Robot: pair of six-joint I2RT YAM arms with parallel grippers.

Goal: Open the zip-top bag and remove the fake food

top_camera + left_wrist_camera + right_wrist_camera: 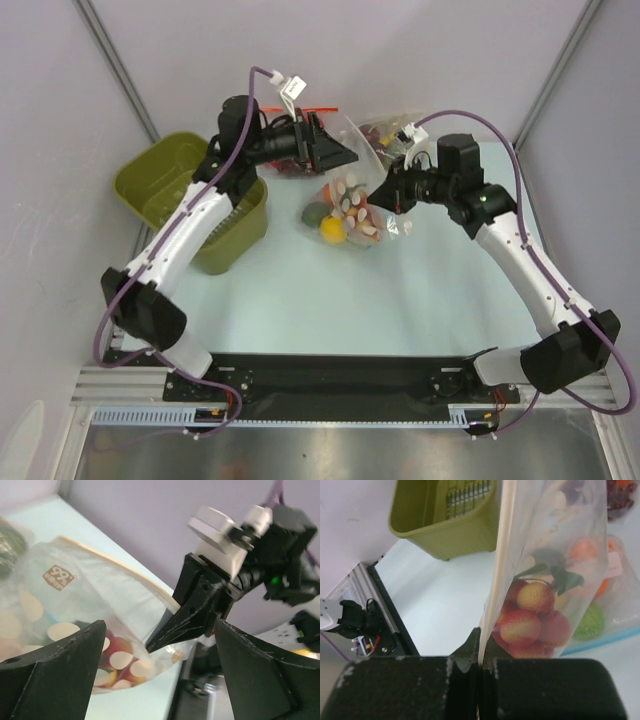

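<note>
Pale blue tabletop carries an olive bin at its left. Both arms stretch toward the far middle. The right gripper is clamped on the top strip of the zip-top bag, with red strawberry-like fake food inside. The left gripper hovers just beyond, fingers spread, holding nothing.

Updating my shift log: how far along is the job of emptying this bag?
Done: the right gripper grips the clear, white-marked plastic zip-top bag by its cream zip strip. In hand: the open left gripper faces that edge, not gripping. Left: pulling the bag open and removing the glossy red strawberry-like fake food, all seemingly inside.
</note>
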